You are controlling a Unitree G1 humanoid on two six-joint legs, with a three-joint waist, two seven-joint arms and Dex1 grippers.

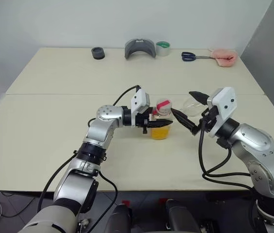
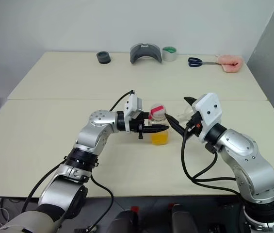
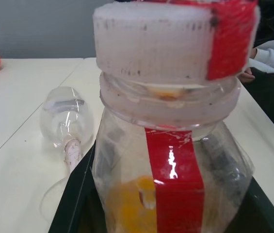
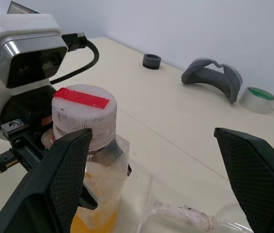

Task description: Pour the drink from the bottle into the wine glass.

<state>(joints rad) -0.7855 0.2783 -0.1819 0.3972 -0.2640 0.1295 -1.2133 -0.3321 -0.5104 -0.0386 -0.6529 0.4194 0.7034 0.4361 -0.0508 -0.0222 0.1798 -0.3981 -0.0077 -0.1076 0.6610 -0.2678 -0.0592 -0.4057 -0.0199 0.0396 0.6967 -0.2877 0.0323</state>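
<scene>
We see the left gripper (image 1: pixel 160 125) with fingers clamped on the upright bottle (image 1: pixel 160 121) at bench (image 1: pixel 54 116) centre, and the right gripper (image 1: pixel 191 110) with fingers spread wide, the wine glass (image 3: pixel 65 121) lying on its side at the bottle's three o'clock.

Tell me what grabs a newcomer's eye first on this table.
The left gripper is shut on the small clear plastic bottle with orange-yellow drink at mid-table, its white cap on. Just right of it, the clear stemmed wine glass lies on its side, with the right gripper open above it.
</scene>
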